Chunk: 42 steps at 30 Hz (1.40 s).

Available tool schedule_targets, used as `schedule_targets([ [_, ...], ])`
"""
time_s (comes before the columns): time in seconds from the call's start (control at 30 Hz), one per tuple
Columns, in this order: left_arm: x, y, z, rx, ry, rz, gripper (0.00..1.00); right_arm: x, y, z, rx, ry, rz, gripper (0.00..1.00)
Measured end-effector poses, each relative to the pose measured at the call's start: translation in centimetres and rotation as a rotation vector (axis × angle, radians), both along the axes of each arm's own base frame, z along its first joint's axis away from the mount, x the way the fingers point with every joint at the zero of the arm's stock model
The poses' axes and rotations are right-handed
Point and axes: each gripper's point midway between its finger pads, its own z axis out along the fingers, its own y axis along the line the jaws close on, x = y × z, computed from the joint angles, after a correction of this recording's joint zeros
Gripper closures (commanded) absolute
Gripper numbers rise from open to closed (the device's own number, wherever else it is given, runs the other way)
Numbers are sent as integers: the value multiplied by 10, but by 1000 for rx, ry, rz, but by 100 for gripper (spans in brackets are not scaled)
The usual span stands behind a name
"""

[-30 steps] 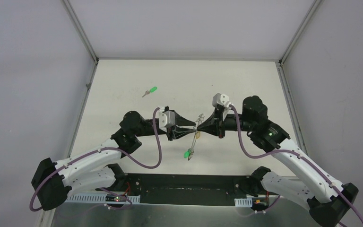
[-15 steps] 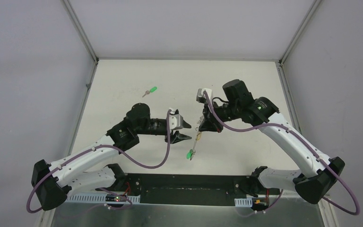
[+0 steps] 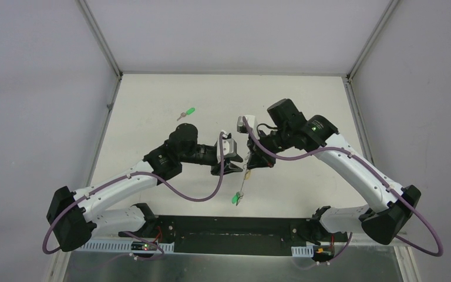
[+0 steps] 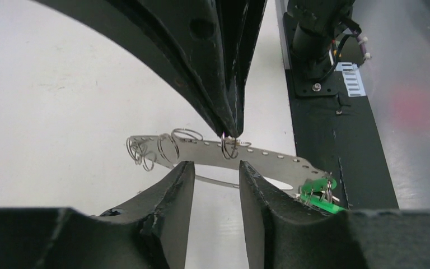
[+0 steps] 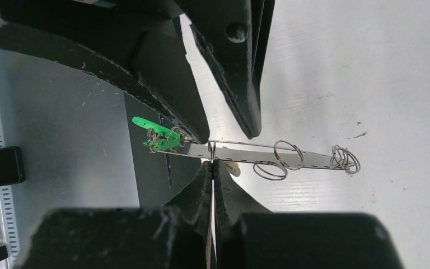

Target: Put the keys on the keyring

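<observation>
The keyring shows as a flat grey perforated metal strip (image 3: 244, 178) carrying several small wire rings (image 4: 152, 150). A green key (image 3: 235, 199) hangs at its lower end, also in the left wrist view (image 4: 318, 192) and the right wrist view (image 5: 158, 135). A yellow-tan piece (image 5: 233, 168) peeks out behind the strip. My right gripper (image 3: 248, 164) is shut on one small ring of the strip (image 5: 246, 151) and holds it off the table. My left gripper (image 3: 234, 158) is open, its jaws just short of the strip (image 4: 269, 159). A second green key (image 3: 186, 113) lies on the table, far left.
A black base plate (image 3: 241, 235) runs along the near edge under the hanging key. Grey walls and metal frame posts (image 3: 101, 41) enclose the white table (image 3: 152, 100). Purple cables loop off both arms.
My left gripper let go of the strip, opened and pulled back, then came right again to just short of it. My right arm turned and came down, still holding the strip, which now hangs lower.
</observation>
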Motion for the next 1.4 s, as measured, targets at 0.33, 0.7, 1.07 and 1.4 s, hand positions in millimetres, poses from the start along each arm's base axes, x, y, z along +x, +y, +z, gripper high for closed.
schedule_targets([
  [0.33, -8, -9, 10, -54, 16, -67, 92, 0, 1, -4, -1, 3, 1, 100],
  [0.7, -10, -11, 7, -52, 31, -86, 86, -2, 0, -7, -3, 7, -4, 100],
  [1.07, -11, -13, 4, -47, 36, -94, 100, -2, 0, -8, 0, 12, -14, 100],
  [1.4, -10, -14, 2, -43, 39, -94, 100, -3, -2, -9, -4, 10, -21, 99],
])
